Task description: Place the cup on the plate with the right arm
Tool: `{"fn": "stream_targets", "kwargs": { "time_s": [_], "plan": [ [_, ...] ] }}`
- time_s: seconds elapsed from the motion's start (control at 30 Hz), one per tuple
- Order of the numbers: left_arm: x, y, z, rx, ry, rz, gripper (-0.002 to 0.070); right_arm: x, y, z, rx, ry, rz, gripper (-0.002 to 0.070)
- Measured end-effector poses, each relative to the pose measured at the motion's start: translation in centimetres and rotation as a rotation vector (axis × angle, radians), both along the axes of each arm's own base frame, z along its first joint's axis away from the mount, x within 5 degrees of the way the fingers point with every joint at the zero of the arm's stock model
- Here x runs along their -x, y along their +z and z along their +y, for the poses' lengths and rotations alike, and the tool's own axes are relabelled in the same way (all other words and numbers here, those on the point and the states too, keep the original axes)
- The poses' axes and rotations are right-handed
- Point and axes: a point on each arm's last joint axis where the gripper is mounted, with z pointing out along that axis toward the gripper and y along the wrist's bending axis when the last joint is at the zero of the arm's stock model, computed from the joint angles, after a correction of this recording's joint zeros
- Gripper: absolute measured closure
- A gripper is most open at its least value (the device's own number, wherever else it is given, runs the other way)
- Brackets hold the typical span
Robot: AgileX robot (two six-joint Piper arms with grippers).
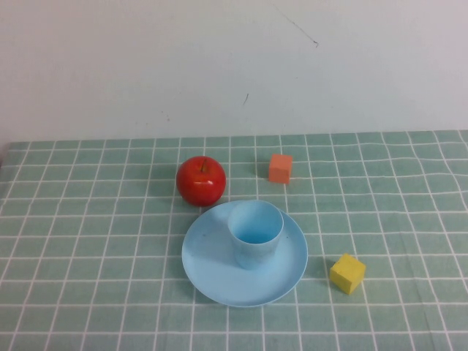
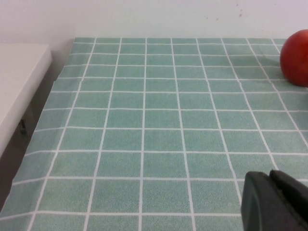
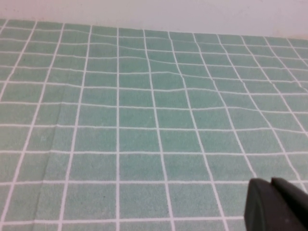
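Left gripper (image 2: 276, 202): dark tip only, at the corner of the left wrist view, over bare cloth; outside the high view; fingers pressed together, only a thin seam between them.
Right gripper (image 3: 276, 204): dark tip only, at the corner of the right wrist view, over bare cloth; outside the high view; fingers likewise closed to a thin seam, nothing held.
Tablecloth (image 1: 88, 248): green with a white grid, slightly rippled on the right side.
Yellow cube (image 1: 347, 273): nearest object, just right of the plate, apart from it.
Plate (image 1: 212, 274): light blue, round, flat on the cloth, centre of the high view.
Cup (image 1: 255, 234): light blue, upright, mouth open upward, standing on the plate, toward its far half.
Apple (image 1: 200, 180): red, just beyond the plate's far-left rim; also visible at the edge of the left wrist view.
Orange cube (image 1: 280, 167): farther back, right of the apple, well apart from the plate.
Wall (image 1: 234, 66): plain off-white, a few faint marks.
Writing/brands: none legible on any object.
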Motion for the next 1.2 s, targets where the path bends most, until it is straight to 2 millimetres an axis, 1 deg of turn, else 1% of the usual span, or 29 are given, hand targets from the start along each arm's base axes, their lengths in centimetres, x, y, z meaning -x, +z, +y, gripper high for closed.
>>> {"fn": "stream_targets", "kwargs": {
  "time_s": [0.23,0.43,1.2],
  "plan": [
    [0.0,0.0,0.0,0.0,0.0,0.0,0.0678,0.0,0.0,0.0,-0.078,-0.028,-0.011,0.0679],
    [0.0,0.0,0.0,0.0,0.0,0.0,0.0678,-0.03,0.0,0.26,-0.087,0.019,-0.01,0.0679],
    [0.0,0.0,0.0,0.0,0.0,0.0,0.0678,-0.04,0.0,0.31,-0.089,0.028,-0.01,0.0679]
  ]
}}
